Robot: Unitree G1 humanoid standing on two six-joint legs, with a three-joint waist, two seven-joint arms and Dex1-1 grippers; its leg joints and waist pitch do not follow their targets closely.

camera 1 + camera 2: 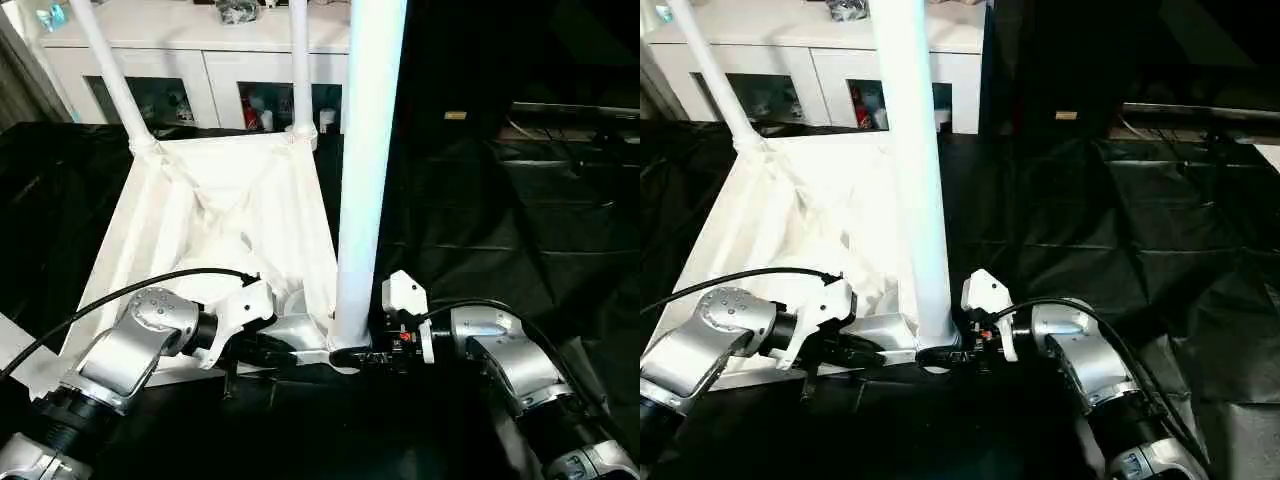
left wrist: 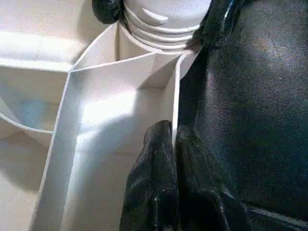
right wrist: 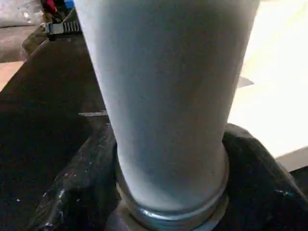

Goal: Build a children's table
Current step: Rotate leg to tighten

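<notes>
Black crinkly sheet point(image 1: 500, 230) covers floor. White cabinet point(image 1: 200, 60) stands at back, behind sheet. Glass doors point(image 1: 150, 100) show small colourful things inside, too small to tell. Little items sit on cabinet top. Dark shelf point(image 1: 570, 110) with cables at far right.

You see: white tapered leg point(image 3: 168, 110), upright, base ringed; right gripper point(image 3: 168, 211) fingers point(image 3: 72, 192) clasping either side; black sheet point(image 3: 43, 120) behind.

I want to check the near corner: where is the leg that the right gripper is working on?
In the left eye view the near leg stands upright in the tabletop's near right corner socket, the right gripper around its base and the left gripper pinching the rim beside it.
</notes>
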